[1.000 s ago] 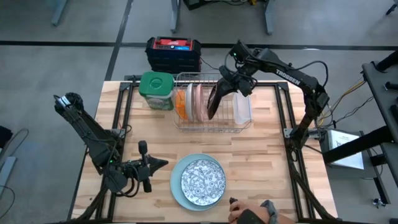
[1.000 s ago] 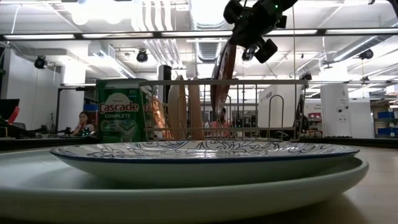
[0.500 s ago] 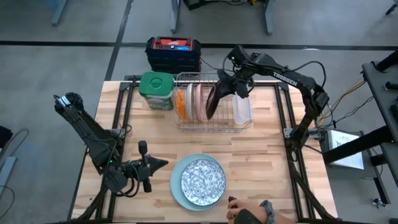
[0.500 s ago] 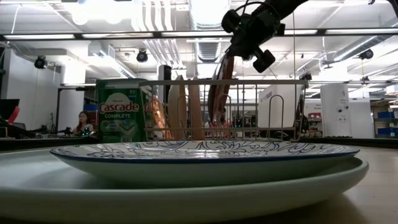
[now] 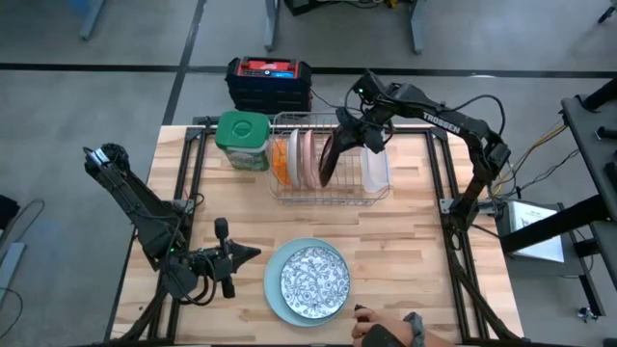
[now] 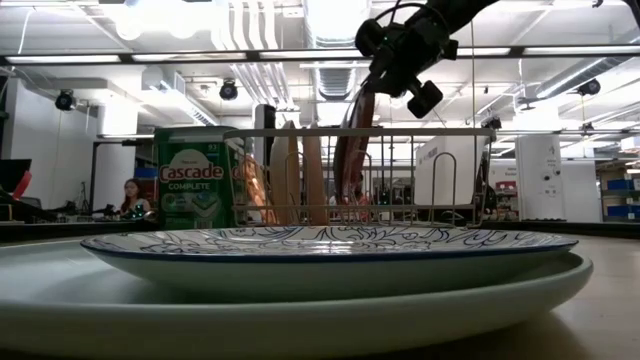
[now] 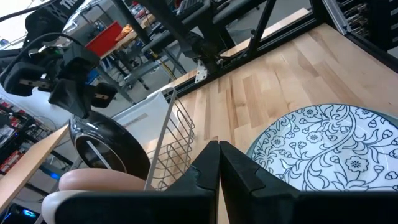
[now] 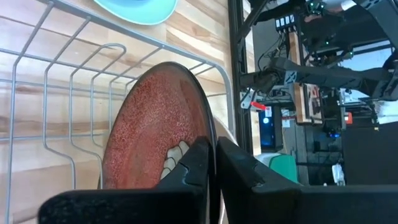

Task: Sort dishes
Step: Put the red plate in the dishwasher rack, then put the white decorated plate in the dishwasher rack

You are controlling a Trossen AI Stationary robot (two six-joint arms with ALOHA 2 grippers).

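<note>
Left arm: the left gripper [image 5: 243,253] is raised above the bench near its front left corner, fingers pressed together on nothing, just beside the stacked plates.
Detergent tub: a green-lidded Cascade tub [image 5: 241,138] is standing at the bench's back edge, touching the rack's left end.
Stacked plates: a blue-patterned plate [image 5: 313,280] is sitting on a larger light blue plate [image 5: 273,286] at the front edge, middle.
Dish rack: the wire dish rack [image 5: 318,193] is standing at the back edge, holding an orange plate [image 5: 280,160] and a pink plate [image 5: 305,158] upright in its left slots.
Dark red plate: the dark red plate [image 5: 329,160] is hanging tilted over the rack's middle slots, just right of the pink plate; whether its lower edge is touching the wires cannot be told.
Right arm: the right gripper [image 5: 353,136] is pinching that plate's upper rim, fingers clamped on it.
Handling: the plate is looking stiff, glazed, likely slippery and breakable; the rim is the place to take hold, a firm pinch near the top.
Person: a hand [image 5: 386,329] is resting at the front edge, right of the stacked plates.
</note>
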